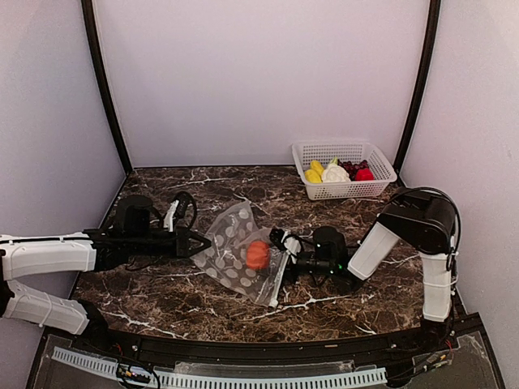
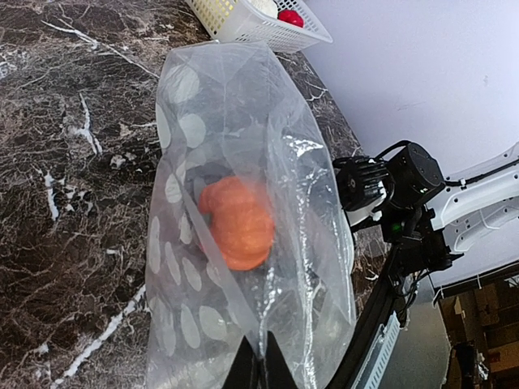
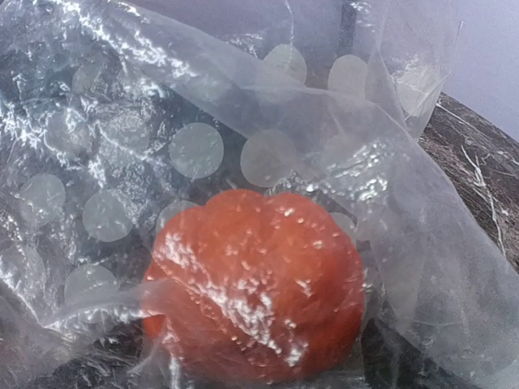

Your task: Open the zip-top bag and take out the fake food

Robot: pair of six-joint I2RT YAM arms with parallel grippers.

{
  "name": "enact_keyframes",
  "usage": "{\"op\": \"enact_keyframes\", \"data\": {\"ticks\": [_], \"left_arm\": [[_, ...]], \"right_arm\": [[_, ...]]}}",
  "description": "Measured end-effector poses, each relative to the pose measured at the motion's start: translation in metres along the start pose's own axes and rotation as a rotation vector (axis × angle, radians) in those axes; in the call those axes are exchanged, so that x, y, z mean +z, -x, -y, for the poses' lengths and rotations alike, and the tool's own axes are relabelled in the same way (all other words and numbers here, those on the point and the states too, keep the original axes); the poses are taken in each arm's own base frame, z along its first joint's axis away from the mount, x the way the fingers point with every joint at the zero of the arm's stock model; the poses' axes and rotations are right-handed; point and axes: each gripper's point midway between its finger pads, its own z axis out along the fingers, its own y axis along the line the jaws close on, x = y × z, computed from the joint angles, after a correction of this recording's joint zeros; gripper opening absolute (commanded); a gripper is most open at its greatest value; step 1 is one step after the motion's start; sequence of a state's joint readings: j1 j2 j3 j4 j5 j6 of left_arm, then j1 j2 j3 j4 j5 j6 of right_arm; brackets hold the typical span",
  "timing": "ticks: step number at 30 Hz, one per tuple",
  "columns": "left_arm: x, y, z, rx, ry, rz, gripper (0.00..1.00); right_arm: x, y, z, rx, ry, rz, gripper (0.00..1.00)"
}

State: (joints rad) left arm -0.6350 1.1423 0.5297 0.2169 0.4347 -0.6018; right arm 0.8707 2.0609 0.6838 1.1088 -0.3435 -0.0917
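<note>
At the left end effector (image 2: 258, 363), which pinches its edge, lies the zip-top bag (image 2: 243, 105).

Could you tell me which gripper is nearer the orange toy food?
Right. The right gripper is beside the orange toy food; the left gripper pinches the bag at its opposite edge.

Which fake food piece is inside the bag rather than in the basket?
The orange piece, inside the dotted zip-top bag mid-table. The yellow, white, purple and red pieces all sit in the white basket at the back right.

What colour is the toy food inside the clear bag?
Orange lobed plastic toy food; best in right wrist view.
</note>
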Motion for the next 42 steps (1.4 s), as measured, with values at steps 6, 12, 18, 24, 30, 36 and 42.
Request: {"op": "enact_keyframes", "data": {"ticks": [6,12,18,24,30,36,42], "left_arm": [[0.001,-0.002,0.000,-0.009,-0.002,-0.006,0.01],[0.006,-0.004,-0.001,-0.023,-0.014,-0.019,0.01],[0.008,-0.004,0.001,-0.033,-0.031,-0.022,0.01],[0.008,-0.004,0.002,-0.037,-0.035,-0.018,0.01],[0.008,-0.001,-0.007,-0.053,0.007,0.006,0.01],[0.002,0.006,-0.031,-0.100,0.120,0.067,0.01],[-0.011,0.018,-0.061,-0.162,0.245,0.147,0.01]], "right_arm": [[0.001,0.001,-0.002,0.002,0.012,0.006,0.99],[0.010,0.009,-0.003,-0.006,0.032,0.033,0.99],[0.024,0.017,-0.004,-0.019,0.051,0.050,0.92],[0.031,0.014,-0.001,-0.022,0.044,0.032,0.76],[0.026,0.013,-0.001,-0.016,0.030,0.019,0.66],[0.001,0.016,-0.010,0.014,0.033,0.001,0.61],[-0.021,0.021,-0.017,0.040,0.030,0.000,0.59]]}}
